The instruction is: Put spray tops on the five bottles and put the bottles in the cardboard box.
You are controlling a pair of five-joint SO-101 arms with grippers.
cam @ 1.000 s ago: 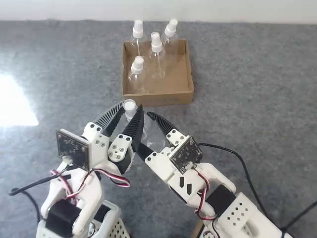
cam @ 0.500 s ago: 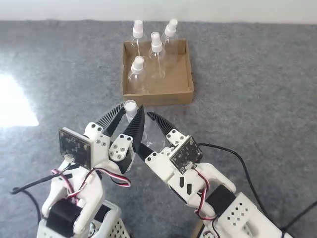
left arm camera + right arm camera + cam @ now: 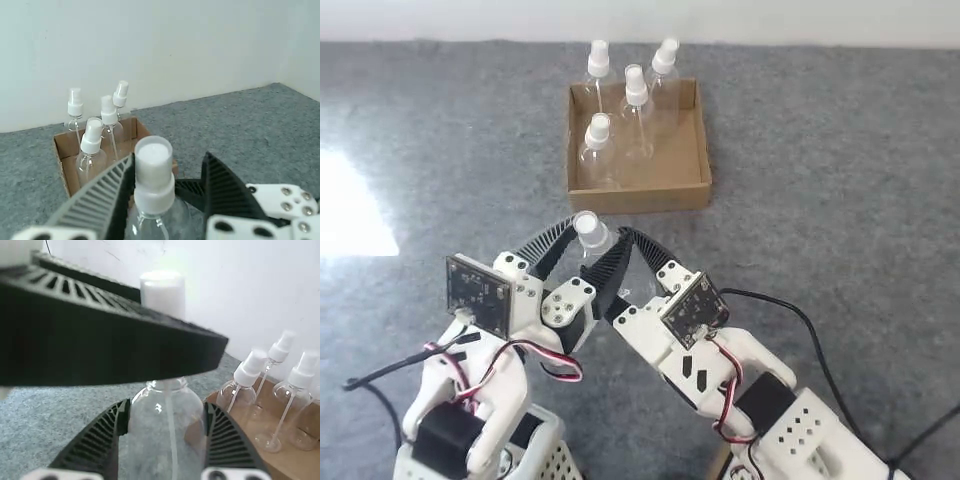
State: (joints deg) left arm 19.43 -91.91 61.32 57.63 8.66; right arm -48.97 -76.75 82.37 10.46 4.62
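Right claw [image 3: 166, 409] is clamped on the clear body of the fifth bottle [image 3: 165, 450], holding it upright over the grey table [image 3: 820, 180], just in front of the cardboard box [image 3: 640, 196]. Left claw [image 3: 168, 160] sits spread wide around its white spray top [image 3: 152, 172], one finger touching it and the other apart. The four other capped bottles [image 3: 597, 150] are standing in the box.

The right gripper [image 3: 166, 412] grips the clear bottle [image 3: 165, 435] between its jaws. Beyond the jaws stand 4 capped bottles [image 3: 243, 389].
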